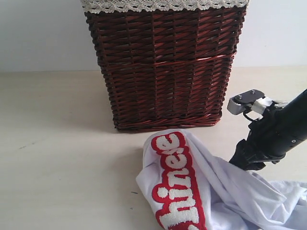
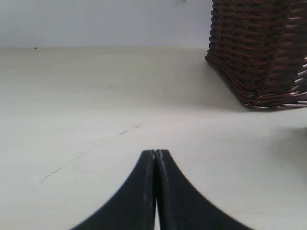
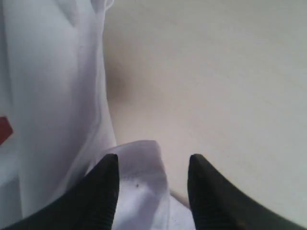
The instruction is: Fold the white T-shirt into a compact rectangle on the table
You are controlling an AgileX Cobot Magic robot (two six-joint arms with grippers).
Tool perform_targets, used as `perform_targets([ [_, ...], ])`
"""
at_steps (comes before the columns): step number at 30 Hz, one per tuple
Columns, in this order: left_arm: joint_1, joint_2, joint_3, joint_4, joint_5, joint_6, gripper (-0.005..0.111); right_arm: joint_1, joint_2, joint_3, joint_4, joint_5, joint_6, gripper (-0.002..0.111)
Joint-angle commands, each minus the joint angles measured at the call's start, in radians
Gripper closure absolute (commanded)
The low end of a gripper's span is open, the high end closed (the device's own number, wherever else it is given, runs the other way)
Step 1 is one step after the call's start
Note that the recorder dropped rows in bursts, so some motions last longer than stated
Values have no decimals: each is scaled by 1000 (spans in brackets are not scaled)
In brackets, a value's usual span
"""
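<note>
Frankly, nothing's folded yet: white T-shirt (image 1: 230,191) crumpled on the bench (image 1: 57,167), right gripper (image 3: 152,165) parted over its edge, left gripper (image 2: 156,153) closed, empty.

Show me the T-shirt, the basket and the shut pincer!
white T-shirt (image 1: 225,191): exterior view, plain cloth beside the lettering.
basket (image 1: 165,72): exterior view, front wall.
left pincer (image 2: 155,157): left wrist view, between its shut tips.

Cropped: white T-shirt (image 1: 230,191) bottom, basket (image 1: 163,62) top.
</note>
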Motion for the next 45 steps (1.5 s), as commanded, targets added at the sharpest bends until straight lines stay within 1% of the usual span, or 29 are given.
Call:
perform_targets([
  [1, -6, -5, 0, -7, -11, -6, 107, 0, -1, 1, -4, 74, 3, 74],
  [2, -6, -5, 0, -7, -11, -6, 107, 0, -1, 1, -6, 82, 3, 88],
  [3, -6, -5, 0, -7, -11, -6, 107, 0, -1, 1, -8, 84, 3, 94],
  [4, -6, -5, 0, -7, -11, -6, 107, 0, -1, 1, -20, 84, 3, 104],
  [5, -6, -5, 0, -7, -11, -6, 107, 0, -1, 1, -31, 82, 3, 108],
  [8, -6, -5, 0, -7, -11, -6, 107, 0, -1, 1, -104, 7, 9, 108],
  [10, -6, -5, 0, -7, -11, -6, 107, 0, -3, 1, -179, -150, 110, 108],
  [11, -6, -5, 0, -7, -11, -6, 107, -2, -3, 1, -244, -270, 210, 108],
  [12, -6, -5, 0, -7, -11, -6, 107, -2, -3, 1, -311, -344, 282, 108],
  [13, -6, -5, 0, -7, -11, -6, 107, -2, -3, 1, -428, -432, 385, 108],
  [17, -6, -5, 0, -7, -11, -6, 107, -2, -3, 1, -635, -563, 613, 108],
  [20, -6, -5, 0, -7, -11, -6, 107, -2, -3, 1, -695, -600, 720, 108],
  [23, -6, -5, 0, -7, -11, -6, 107, -7, -3, 1, -697, -627, 755, 108],
  [26, -6, -5, 0, -7, -11, -6, 107, -28, -3, 1, -742, -649, 755, 108],
  [33, -6, -5, 0, -7, -11, -6, 107, -177, -3, -13, -743, -727, 748, 108],
  [36, -6, -5, 0, -7, -11, -6, 107, -249, -3, -13, -743, -814, 748, 108],
  [39, -6, -5, 0, -7, -11, -6, 107, -313, 7, -13, -741, -944, 748, 108],
  [42, -6, -5, 0, -7, -11, -6, 107, -350, 27, -13, -730, -1062, 723, 108],
  [45, -6, -5, 0, -7, -11, -6, 107, -368, 46, -13, -727, -1105, 699, 108],
])
